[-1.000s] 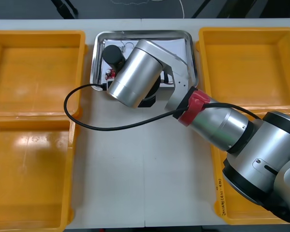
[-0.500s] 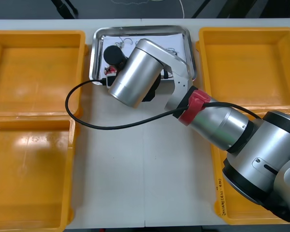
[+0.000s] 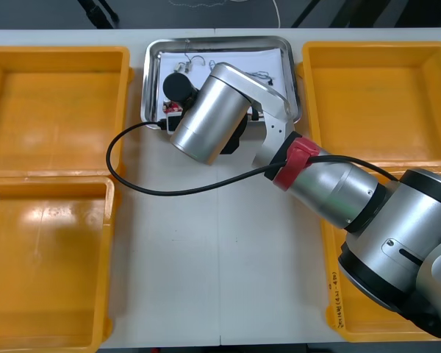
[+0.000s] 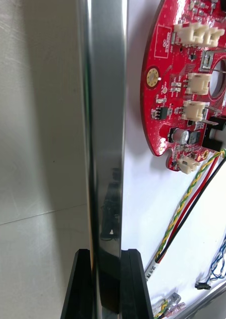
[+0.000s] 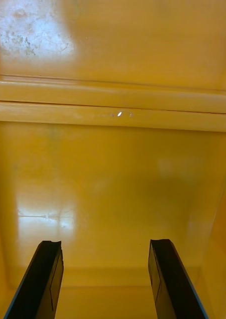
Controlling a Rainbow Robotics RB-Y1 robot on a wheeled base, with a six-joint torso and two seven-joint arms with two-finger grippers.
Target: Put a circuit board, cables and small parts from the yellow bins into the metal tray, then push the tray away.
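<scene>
At the left of the front view, the left yellow bins [image 3: 55, 95] are sitting one behind the other, bare inside. The left gripper [image 5: 104, 243] is hanging over a bin floor with its fingers spread wide, holding nothing. In the upper middle of the front view, the metal tray [image 3: 153, 73], white inside, is lying on the light surface [image 3: 206, 279] between the bins. The right arm [image 3: 338, 191] is spanning the surface from the lower right to the tray's near edge. There the right gripper [image 4: 107, 251] is pinching the tray's shiny rim, one finger outside and one inside. Just past the rim, a round red circuit board [image 4: 187, 75] is lying flat. A red and yellow cable [image 4: 185, 209] and a black cable [image 4: 205, 187] are trailing from it side by side, with a blue and white cable [image 4: 220, 256] beyond them. At the right, the right yellow bins [image 3: 375, 95] are flanking the tray.
</scene>
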